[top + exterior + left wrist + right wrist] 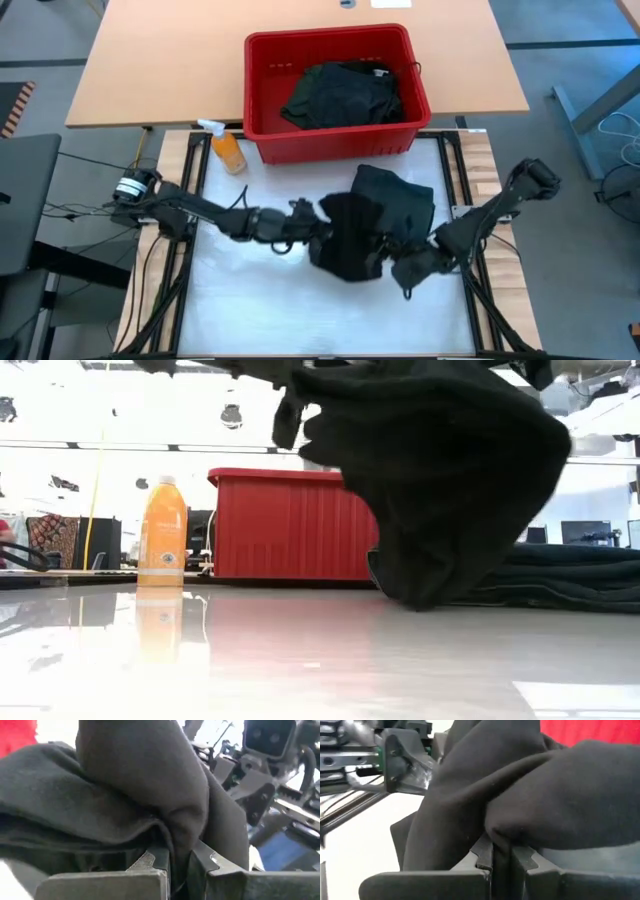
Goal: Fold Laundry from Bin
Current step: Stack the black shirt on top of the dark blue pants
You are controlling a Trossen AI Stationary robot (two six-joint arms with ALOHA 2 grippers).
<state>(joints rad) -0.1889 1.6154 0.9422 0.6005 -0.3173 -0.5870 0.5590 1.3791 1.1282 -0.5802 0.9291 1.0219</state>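
Pinching one black garment between them, the left gripper and right gripper have jaws clamped on its edges, presumably to spread it over the tabletop before folding.

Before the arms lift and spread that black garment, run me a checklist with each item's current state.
1. Left end effector shut on the black garment: ok, cloth is pinched between its fingers.
2. Right end effector shut on the same garment: ok, a fold is clamped.
3. Garment clear of the table: not ok, in the low view its lower part rests on the surface.
4. Orange bottle out of the way: ok, upright beside the red bin, apart from the cloth.
5. Rest of the laundry inside the bin: not ok, another dark garment lies on the table.
6. Grips at matching corners: cannot tell, cloth is bunched.
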